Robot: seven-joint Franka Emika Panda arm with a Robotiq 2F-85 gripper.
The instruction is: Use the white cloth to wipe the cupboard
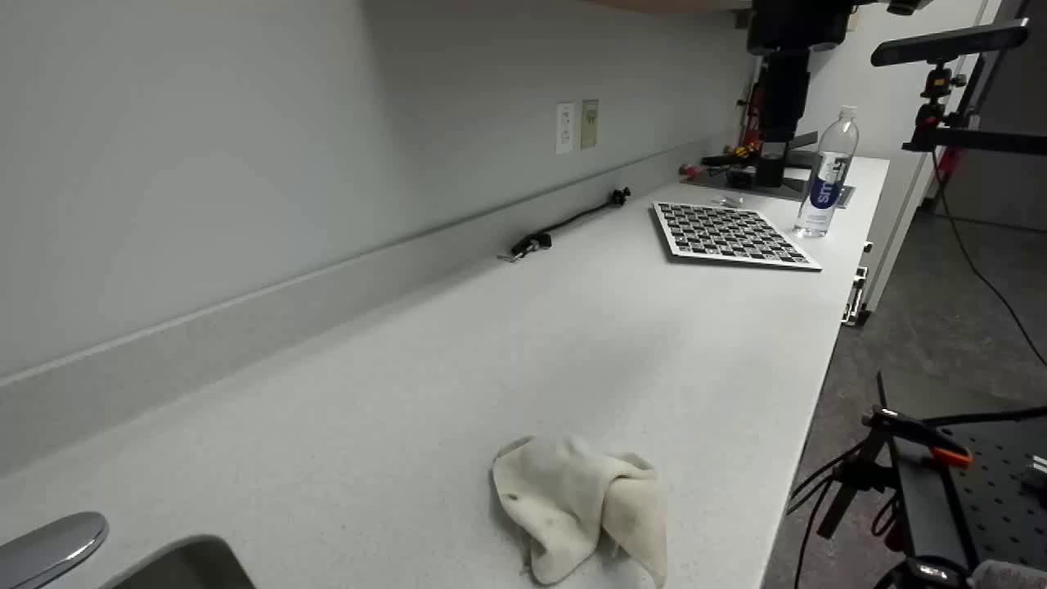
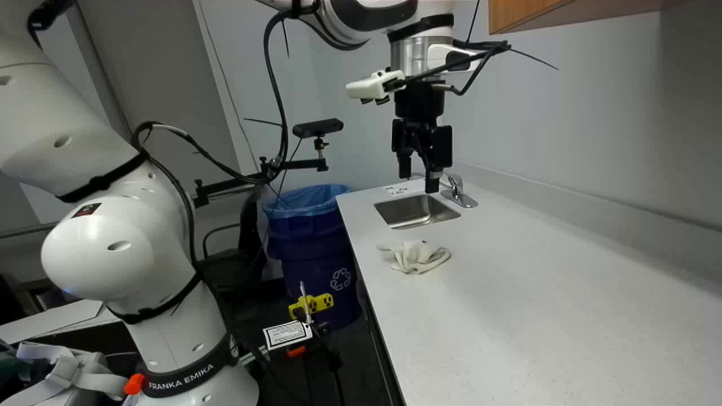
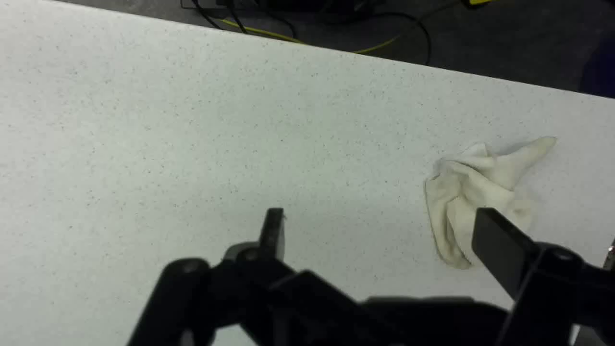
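Standing closest in an exterior view with the white arm (image 2: 113, 248), and holding it out over a long, pale, speckled counter (image 2: 536, 316). Seeing overhead only a lower corner of a wooden cupboard (image 2: 519, 14), and beyond the counter's edge a blue bin (image 2: 307, 248) lined with a bag (image 2: 307, 200). Finding a steel sink (image 2: 412, 213) set into the counter and, well apart from it, a checkered board (image 1: 728, 233). Hanging above the counter with the black gripper (image 3: 381, 223) pointing down, and holding its fingers (image 3: 504, 250) wide apart, framing in the wrist view some counter and part of the white cloth (image 3: 473, 187) between them. Locating that cloth crumpled on the counter, near the sink and near the front edge, lower than the fingers and well apart from them. Spotting a clear bottle (image 1: 824, 184) standing upright just beside the checkered board, a chrome faucet (image 2: 461, 198) just beside the sink, and two wall plates (image 1: 564, 127) side by side above the counter.
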